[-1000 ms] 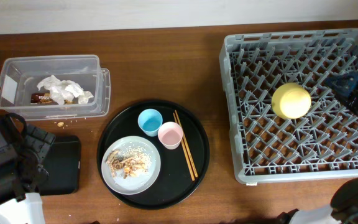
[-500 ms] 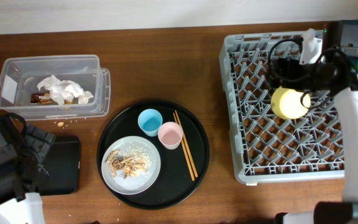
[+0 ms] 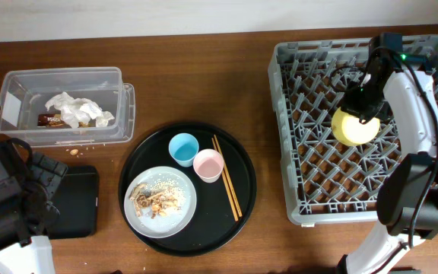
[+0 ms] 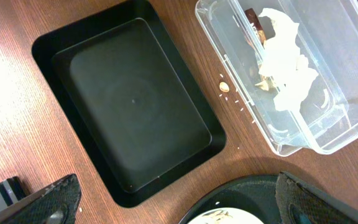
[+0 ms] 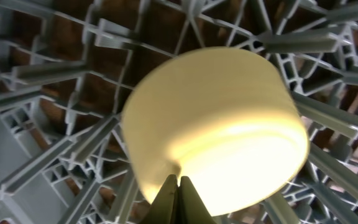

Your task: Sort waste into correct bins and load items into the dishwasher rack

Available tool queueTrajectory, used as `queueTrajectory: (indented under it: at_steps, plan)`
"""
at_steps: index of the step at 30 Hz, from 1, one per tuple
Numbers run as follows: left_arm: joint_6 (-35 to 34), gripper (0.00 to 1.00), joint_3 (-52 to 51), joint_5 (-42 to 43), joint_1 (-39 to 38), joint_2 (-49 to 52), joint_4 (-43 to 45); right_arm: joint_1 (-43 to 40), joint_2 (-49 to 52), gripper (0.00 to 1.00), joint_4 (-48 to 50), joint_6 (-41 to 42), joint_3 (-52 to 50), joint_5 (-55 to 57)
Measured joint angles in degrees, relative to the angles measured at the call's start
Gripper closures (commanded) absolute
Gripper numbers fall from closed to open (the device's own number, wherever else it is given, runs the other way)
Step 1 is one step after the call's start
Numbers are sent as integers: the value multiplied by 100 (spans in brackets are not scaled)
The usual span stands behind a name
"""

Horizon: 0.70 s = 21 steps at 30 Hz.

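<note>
— Where is the round yellow bowl (image 3: 356,125) found?

— It is seated among the upright pegs of the large grey plastic dishwasher rack (image 3: 281,137), near its middle. The right gripper (image 5: 180,186) is held just over it, fingers pressed together with nothing between them; whether the tips touch the bowl cannot be told. The left gripper (image 4: 179,208) is spread wide above the shallow black rectangular tray (image 4: 135,106), and nothing is held in it.

— How is the step in hand best done?

— The bowl is judged to be placed, so a straight lift is advised. The closed fingers are to be kept clear of the pegs and of the bowl's side, lest it be tipped.

— And which way is it turned?

— No hollow is shown from above, so the mouth is judged to be turned downward, base up, slightly tilted. As the bowl is round, no long axis can be named.
</note>
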Motion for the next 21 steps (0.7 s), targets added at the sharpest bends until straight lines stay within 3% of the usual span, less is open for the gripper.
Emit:
queueTrajectory:
  at_steps: [8, 17, 21]
  plan:
    - [0, 1, 0, 0, 0, 0, 0, 0, 2, 96, 120, 111, 0, 448]
    - [0, 1, 0, 0, 0, 0, -2, 0, 302, 96, 420, 125, 0, 273]
    - [0, 1, 0, 0, 0, 0, 0, 0, 275, 96, 103, 118, 149, 74]
